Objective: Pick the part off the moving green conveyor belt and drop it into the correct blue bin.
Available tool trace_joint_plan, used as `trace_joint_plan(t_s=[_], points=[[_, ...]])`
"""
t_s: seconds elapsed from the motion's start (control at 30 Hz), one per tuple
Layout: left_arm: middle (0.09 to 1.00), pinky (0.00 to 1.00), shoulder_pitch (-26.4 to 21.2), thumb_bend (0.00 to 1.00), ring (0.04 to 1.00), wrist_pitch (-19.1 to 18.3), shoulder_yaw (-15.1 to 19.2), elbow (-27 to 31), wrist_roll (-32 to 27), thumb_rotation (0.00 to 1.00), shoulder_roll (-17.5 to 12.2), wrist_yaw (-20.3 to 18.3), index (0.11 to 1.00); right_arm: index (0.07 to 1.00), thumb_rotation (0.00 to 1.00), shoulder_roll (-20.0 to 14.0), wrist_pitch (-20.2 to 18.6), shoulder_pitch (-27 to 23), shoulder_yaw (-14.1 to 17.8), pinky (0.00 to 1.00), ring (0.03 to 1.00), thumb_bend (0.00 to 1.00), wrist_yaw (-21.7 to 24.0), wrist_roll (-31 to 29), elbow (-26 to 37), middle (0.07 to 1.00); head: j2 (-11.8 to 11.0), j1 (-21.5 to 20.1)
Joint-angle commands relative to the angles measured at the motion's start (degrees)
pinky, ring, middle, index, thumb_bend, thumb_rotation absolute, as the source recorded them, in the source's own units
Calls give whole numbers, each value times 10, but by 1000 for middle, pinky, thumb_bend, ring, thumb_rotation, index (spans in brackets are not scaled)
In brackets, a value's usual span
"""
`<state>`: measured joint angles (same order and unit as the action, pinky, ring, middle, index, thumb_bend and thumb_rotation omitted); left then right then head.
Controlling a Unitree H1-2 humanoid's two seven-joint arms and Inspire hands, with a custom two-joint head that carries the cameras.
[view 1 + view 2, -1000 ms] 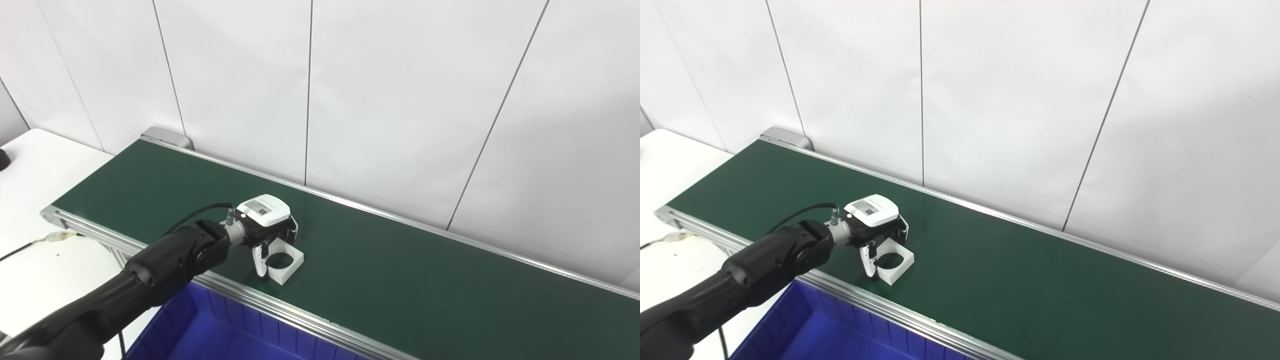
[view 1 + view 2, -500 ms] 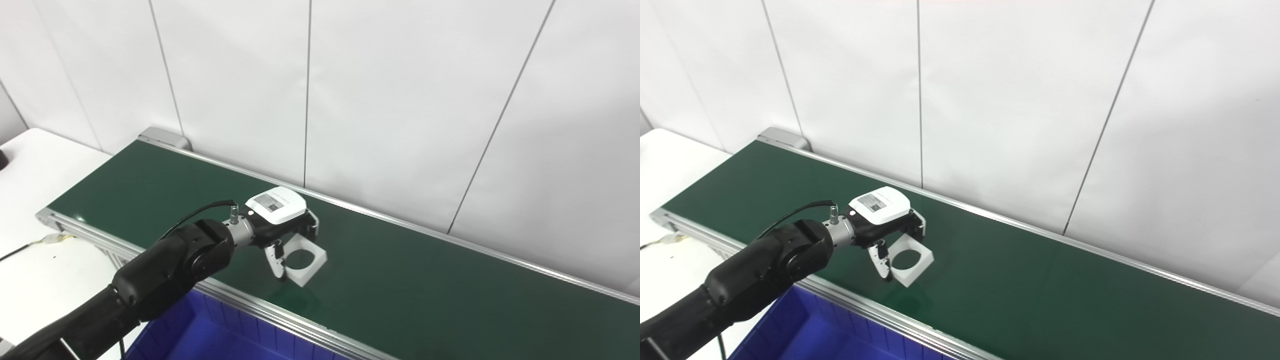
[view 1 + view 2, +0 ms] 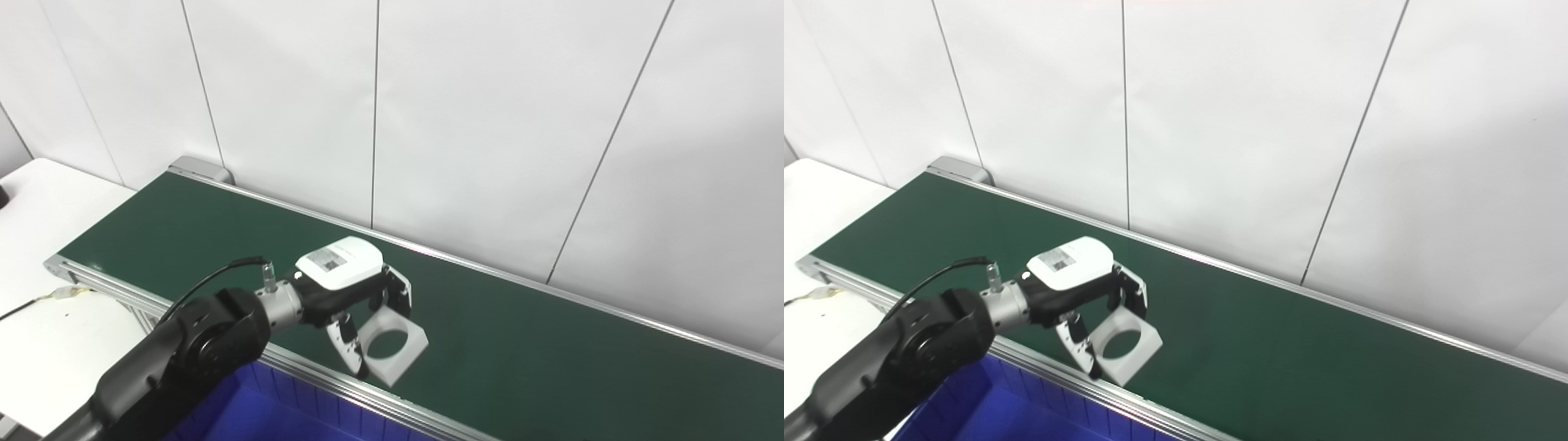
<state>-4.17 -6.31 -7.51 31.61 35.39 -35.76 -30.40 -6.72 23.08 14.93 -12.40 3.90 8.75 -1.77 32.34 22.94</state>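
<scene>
Left hand lifts the white part off the belt, over the near rail.

Nearest the camera, the blue bin (image 3: 263, 410) sits below the conveyor's near aluminium rail (image 3: 367, 398). A second ago the white square part (image 3: 395, 350) with its round hole lay flat on the green conveyor belt (image 3: 551, 361) under the hand; now it is raised and tilted, hanging just above the belt's near edge and closer to the camera. The left hand (image 3: 361, 306) grasps it, thumb on the near corner and fingers (image 3: 398, 293) curled on the far edge, the hand only as wide as the part. Behind the belt stands the white panelled wall (image 3: 490, 122). The right hand is out of view.
</scene>
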Motion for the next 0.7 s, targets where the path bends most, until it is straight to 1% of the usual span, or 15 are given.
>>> trace_joint_plan(t_s=[0.0, 0.03, 0.1, 0.13, 0.2, 0.23, 0.27, 0.3, 0.33, 0.37, 0.4, 0.43, 0.47, 0.57, 0.67], points=[[469, 547, 9, 523, 497, -27, 16, 36, -13, 0, 3, -8, 496, 941, 469, 2, 21, 1, 3, 762, 821, 649, -1, -1, 21, 863, 8, -3], [460, 527, 18, 523, 483, -33, 18, 48, -16, 0, 7, -12, 498, 941, 475, 2, 20, 1, 3, 763, 821, 650, 0, -2, 23, 864, 11, -5], [453, 526, 33, 523, 476, -38, 23, 67, -23, 0, 13, -15, 503, 941, 485, 3, 18, 1, 4, 764, 822, 653, 0, -3, 29, 863, 29, -7], [450, 548, 38, 523, 478, -38, 25, 72, -24, 0, 15, -16, 502, 940, 496, 3, 18, 2, 4, 763, 820, 660, 0, -3, 31, 864, 29, -7], [448, 560, 60, 524, 480, -43, 29, 95, -22, 0, 21, -18, 500, 938, 499, 2, 14, 3, 5, 763, 820, 666, 2, -5, 40, 865, 58, -16], [447, 561, 71, 524, 480, -45, 30, 105, -20, 0, 24, -19, 500, 936, 495, 1, 12, 3, 6, 763, 818, 669, 3, -7, 44, 864, 58, -16], [447, 568, 79, 524, 483, -49, 32, 114, -20, 0, 25, -20, 499, 935, 488, 0, 9, 4, 6, 762, 817, 670, 5, -11, 50, 862, 77, -21], [448, 573, 82, 524, 485, -50, 34, 118, -20, 0, 26, -22, 499, 934, 476, -1, 6, 4, 7, 761, 817, 670, 6, -13, 54, 859, 77, -21], [449, 574, 90, 524, 485, -49, 37, 121, -23, 0, 27, -21, 499, 933, 472, -2, 1, 4, 8, 761, 816, 670, 9, -16, 61, 858, 87, -25], [448, 554, 96, 524, 475, -48, 39, 123, -25, 0, 27, -20, 500, 928, 464, -4, -3, 4, 8, 753, 812, 679, 10, -17, 66, 853, 87, -25], [447, 540, 104, 523, 468, -47, 42, 125, -26, 0, 28, -19, 501, 925, 459, -5, -9, 3, 10, 747, 809, 684, 12, -18, 73, 849, 98, -25], [443, 511, 110, 523, 455, -47, 44, 126, -27, 0, 30, -19, 503, 919, 459, -6, -14, 3, 12, 738, 802, 696, 13, -18, 78, 841, 98, -25], [439, 493, 116, 522, 448, -46, 45, 127, -27, 0, 32, -18, 506, 913, 454, -8, -17, 2, 13, 729, 796, 706, 15, -20, 81, 834, 107, -25], [433, 476, 132, 521, 437, -39, 47, 123, -30, 0, 38, -13, 507, 907, 445, -11, -20, -2, 17, 724, 790, 715, 21, -31, 85, 827, 116, -24], [435, 463, 151, 522, 432, -40, 45, 117, -24, 0, 47, -13, 508, 900, 448, -12, -27, -4, 22, 719, 785, 733, 24, -37, 91, 821, 132, -20]])
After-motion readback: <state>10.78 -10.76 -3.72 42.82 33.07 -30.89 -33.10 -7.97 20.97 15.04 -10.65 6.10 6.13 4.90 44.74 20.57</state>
